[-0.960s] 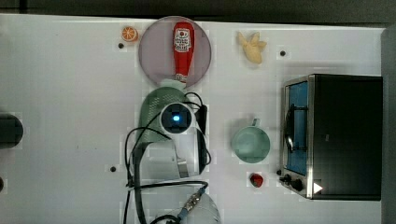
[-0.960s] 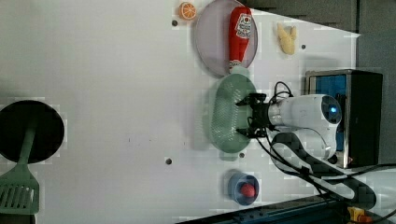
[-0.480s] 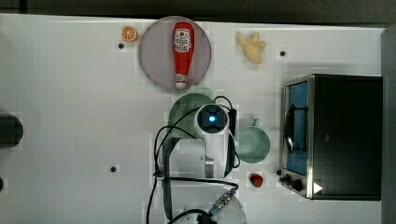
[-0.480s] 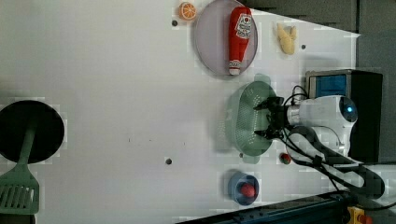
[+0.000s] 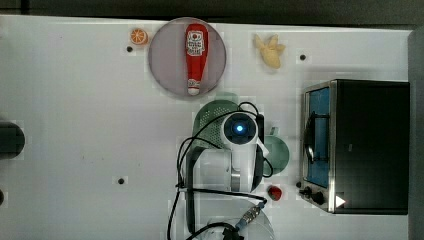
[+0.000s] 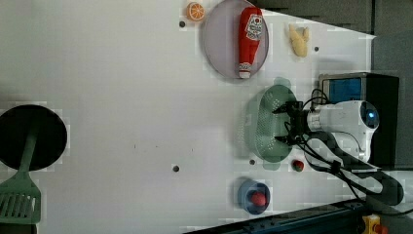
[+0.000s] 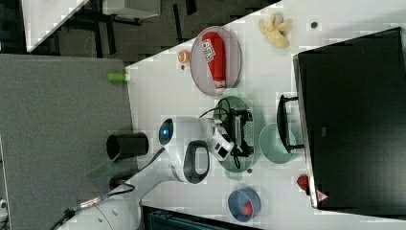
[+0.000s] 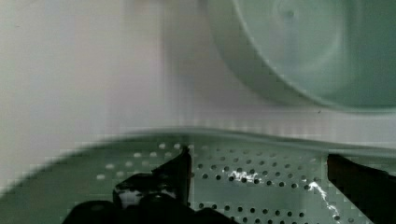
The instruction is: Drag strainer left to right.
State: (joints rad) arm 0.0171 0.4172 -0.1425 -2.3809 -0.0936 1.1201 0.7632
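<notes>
Strainer [image 6: 267, 124]: pale mint-green, oval and perforated, it is seen on the white worktop [image 5: 75, 125] just below the round plate in the top view, with its near rim close to the mug in the wrist view.
Strainer position: it is placed between the plate and the blue bowl in the left view, with the dark oven to the left view's right.
Gripper [image 6: 288, 124]: its black jaws are spread wide apart and lowered inside the strainer bowl; nothing is clasped between them.
Fingers [image 8: 173, 177]: one dark finger is seen over the perforated floor of the strainer, the other at the picture's edge.
Mug [image 5: 279, 152]: round and teal-green, it is set just beside the strainer, between it and the oven in the top view.
Plate [image 5: 167, 60]: grey and round, it is occupied by a red ketchup bottle [image 5: 195, 55] lying flat.
Oven [image 5: 370, 145]: black, with a blue-lit door faced toward the mug.
Blue bowl [image 6: 246, 195]: a red item is held in it.
Banana [image 5: 270, 50]: it is laid near the worktop's far edge in the top view.
</notes>
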